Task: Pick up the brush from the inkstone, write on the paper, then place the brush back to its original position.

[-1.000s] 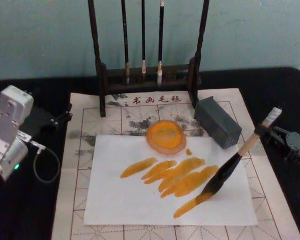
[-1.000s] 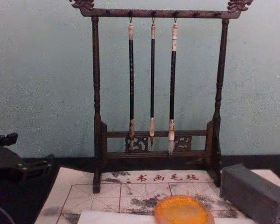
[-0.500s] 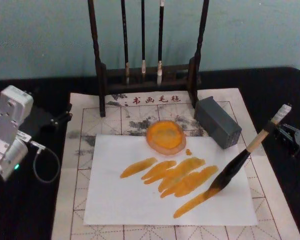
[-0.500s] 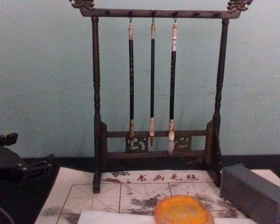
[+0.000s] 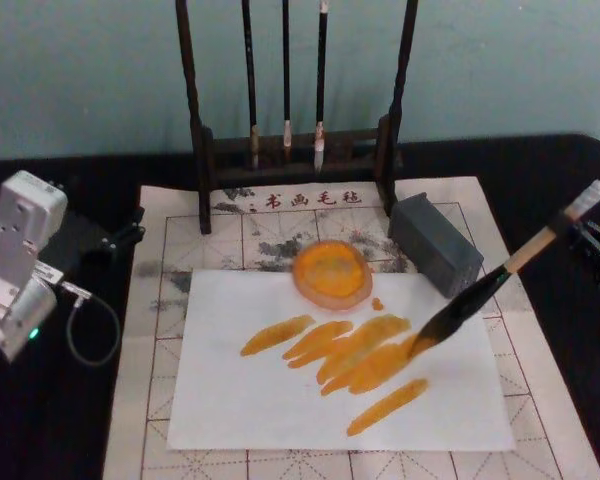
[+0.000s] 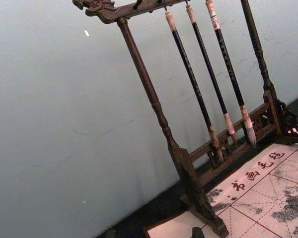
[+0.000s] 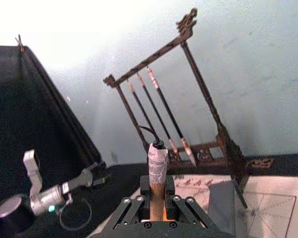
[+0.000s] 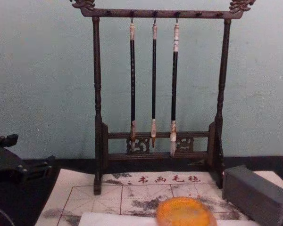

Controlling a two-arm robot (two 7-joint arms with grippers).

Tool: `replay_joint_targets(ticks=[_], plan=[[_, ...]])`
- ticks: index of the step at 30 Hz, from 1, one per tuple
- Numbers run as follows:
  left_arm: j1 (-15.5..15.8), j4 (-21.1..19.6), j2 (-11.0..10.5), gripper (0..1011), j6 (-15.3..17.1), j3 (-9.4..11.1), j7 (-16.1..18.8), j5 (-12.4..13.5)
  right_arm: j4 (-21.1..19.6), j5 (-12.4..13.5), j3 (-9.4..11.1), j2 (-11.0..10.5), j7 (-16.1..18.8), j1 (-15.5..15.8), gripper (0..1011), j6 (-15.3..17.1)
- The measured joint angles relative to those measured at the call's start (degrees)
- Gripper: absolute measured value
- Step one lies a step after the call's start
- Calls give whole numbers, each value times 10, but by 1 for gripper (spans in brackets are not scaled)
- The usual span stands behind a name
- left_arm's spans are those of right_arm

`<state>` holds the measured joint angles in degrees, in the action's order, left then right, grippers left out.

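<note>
Round orange dish (image 5: pixel 331 272) mid-scene on far edge of paper (image 5: pixel 230 400), filled with orange liquid, small orange drip just beside it on the right. Dark wooden rack (image 5: pixel 192 120) behind dish at far end of mat (image 5: pixel 152 370), carrying three thin black brushes (image 5: pixel 286 70), hung tips down, side by side, apart. Grey block (image 5: pixel 435 243) right of dish, lying at an angle on mat near rack's right foot. Across paper, several slanted orange strokes from left-centre to right. Far left: left end effector (image 5: pixel 115 240), black, parked over tabletop (image 5: pixel 70 420) just beside mat's left edge, partly behind white wrist housing; open. Grey cable looped near it. Right side: brush (image 5: pixel 480 298) tilted, pale handle up toward right edge, dark tuft down at right end of upper strokes; touching paper or just above, cannot tell. Right end effector (image 7: pixel 157 199) cut off by right edge in head view; in right wrist view clamped on pale handle of brush, taped top of handle sticking up past it. In chest view, dish and paper cut off at bottom edge, grey block cut off at lower right corner, left end effector low at left and dark, hard to make out. Tabletop black. Mat beige with red grid lines, grey ink stains, row of printed characters near rack. Wall (image 5: pixel 80 70) behind plain pale teal.
</note>
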<state>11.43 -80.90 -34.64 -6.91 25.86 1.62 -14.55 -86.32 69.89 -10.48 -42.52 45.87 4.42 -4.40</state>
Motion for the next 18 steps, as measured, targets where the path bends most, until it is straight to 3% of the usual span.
replay_joint_targets(ticks=[10, 18], plan=[[0, 0, 0, 1001, 0, 0, 0, 0, 18, 13, -2, 41, -17, -25, 183, -4], [0, 0, 0, 1001, 0, 0, 0, 0, 47, 14, -20, 77, -24, -67, 183, -3]])
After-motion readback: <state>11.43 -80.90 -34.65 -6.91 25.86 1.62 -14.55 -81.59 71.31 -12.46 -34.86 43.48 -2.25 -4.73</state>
